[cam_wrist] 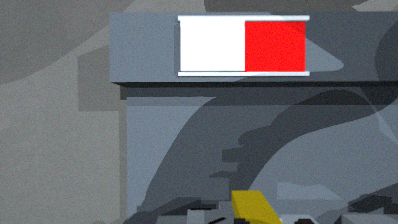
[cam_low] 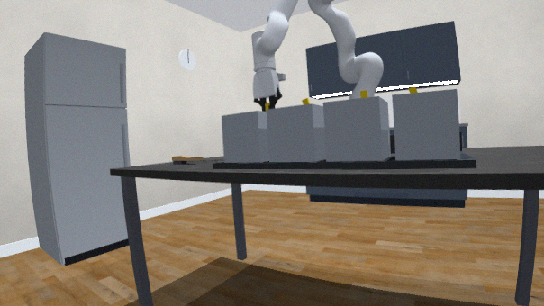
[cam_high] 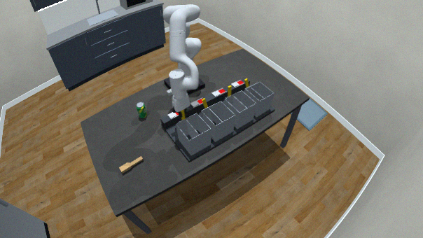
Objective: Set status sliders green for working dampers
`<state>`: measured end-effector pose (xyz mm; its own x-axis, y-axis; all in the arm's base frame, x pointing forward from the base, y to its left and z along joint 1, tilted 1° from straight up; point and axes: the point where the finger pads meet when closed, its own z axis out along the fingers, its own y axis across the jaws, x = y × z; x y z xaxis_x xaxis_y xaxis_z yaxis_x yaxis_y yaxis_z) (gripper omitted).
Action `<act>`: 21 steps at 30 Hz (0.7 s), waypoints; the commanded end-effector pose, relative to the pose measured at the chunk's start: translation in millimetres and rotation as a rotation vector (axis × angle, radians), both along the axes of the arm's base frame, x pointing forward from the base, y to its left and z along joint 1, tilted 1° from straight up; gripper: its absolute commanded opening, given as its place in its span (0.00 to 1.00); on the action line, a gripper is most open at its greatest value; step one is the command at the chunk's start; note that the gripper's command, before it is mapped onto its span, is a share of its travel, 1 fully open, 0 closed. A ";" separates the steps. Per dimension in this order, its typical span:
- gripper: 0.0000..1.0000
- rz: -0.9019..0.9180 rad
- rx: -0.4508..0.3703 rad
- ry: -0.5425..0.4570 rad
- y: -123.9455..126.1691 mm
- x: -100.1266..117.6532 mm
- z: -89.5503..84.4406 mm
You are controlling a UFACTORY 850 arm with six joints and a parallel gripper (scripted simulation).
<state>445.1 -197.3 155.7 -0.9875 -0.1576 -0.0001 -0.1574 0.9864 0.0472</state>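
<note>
Four grey box dampers stand in a row on a dark base board [cam_high: 185, 154] [cam_low: 432, 163]. Each has a yellow shaft handle and a status slider in front of it. My gripper [cam_high: 182, 111] [cam_low: 267, 105] [cam_wrist: 252, 219] is over the end damper [cam_high: 195, 138] [cam_low: 243, 137] and is shut on its yellow handle [cam_high: 183, 115] [cam_low: 267, 107] [cam_wrist: 251, 204]. In the wrist view this damper's slider shows red [cam_wrist: 275, 46] on the right, with the white cover [cam_wrist: 212, 46] on the left. The other three sliders [cam_high: 198, 102] [cam_high: 219, 92] [cam_high: 237, 83] also show red. The fingers themselves are mostly hidden.
A green soda can [cam_high: 141, 110] stands on the table left of the arm. A wooden block [cam_high: 131, 164] [cam_low: 186, 158] lies near the table's front left. The arm's base [cam_high: 184, 83] sits behind the sliders. A fridge [cam_low: 77, 144] and cabinets stand off the table.
</note>
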 end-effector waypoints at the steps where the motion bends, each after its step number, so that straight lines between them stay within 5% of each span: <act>1: 0.19 0.000 0.000 -0.002 -0.6 0.9 0.8; 21: 0.19 0.000 0.026 0.002 -3.2 1.3 0.6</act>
<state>445.4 -199.4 155.6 -0.9875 -0.1575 0.0001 -0.1571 0.9852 0.0680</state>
